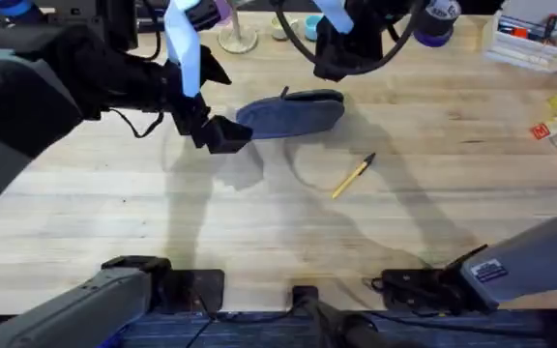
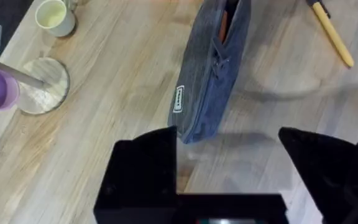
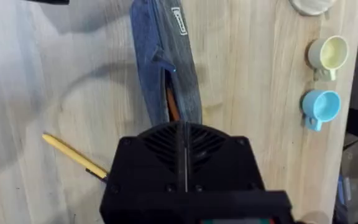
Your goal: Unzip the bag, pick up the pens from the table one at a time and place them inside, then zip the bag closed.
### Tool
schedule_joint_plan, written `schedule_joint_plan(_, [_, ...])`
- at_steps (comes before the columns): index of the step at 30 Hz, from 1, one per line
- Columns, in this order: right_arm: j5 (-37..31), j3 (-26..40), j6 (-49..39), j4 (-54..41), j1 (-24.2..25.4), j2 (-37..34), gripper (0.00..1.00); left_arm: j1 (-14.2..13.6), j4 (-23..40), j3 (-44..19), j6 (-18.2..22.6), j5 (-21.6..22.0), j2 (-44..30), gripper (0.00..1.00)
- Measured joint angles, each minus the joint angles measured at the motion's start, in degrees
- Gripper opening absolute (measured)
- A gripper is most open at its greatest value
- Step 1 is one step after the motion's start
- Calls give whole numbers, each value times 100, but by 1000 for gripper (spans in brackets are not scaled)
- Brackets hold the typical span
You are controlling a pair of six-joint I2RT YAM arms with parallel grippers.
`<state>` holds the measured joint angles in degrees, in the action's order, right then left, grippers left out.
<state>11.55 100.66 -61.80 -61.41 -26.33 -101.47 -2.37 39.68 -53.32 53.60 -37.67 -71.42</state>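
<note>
The bag (image 2: pixel 211 74) has a small white tag w/ print too small to read. Left claw (image 2: pixel 229 171) is spread wide, holding nothing, just off the bag's 9 o'clock end. Right claw (image 3: pixel 182 140) is pressed together over the 3 o'clock end (something orange shows in the zipper gap). Bag lies 9-to-3 mid-table (image 1: pixel 114 203); yellow pen (image 1: pixel 354 175) at its 5 o'clock, dark tip toward 2.
</note>
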Motion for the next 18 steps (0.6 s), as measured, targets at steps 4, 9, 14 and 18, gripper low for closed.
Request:
schedule_joint_plan(4, [0, 0, -46, -3, 0, -9, 31, 0, 0, 0, 0, 0, 2, 993])
schedule_joint_plan(9, [1, 11, -317, -4, 0, -217, 31, 0, 0, 0, 0, 2, 1, 993])
schedule_joint_plan(14, [0, 11, -568, -1, 13, -852, 31, 0, 0, 0, 0, 1, 1, 993])
schedule_joint_plan(18, [1, 11, -621, 11, 28, -1046, 31, 0, 0, 0, 0, 1, 0, 993])
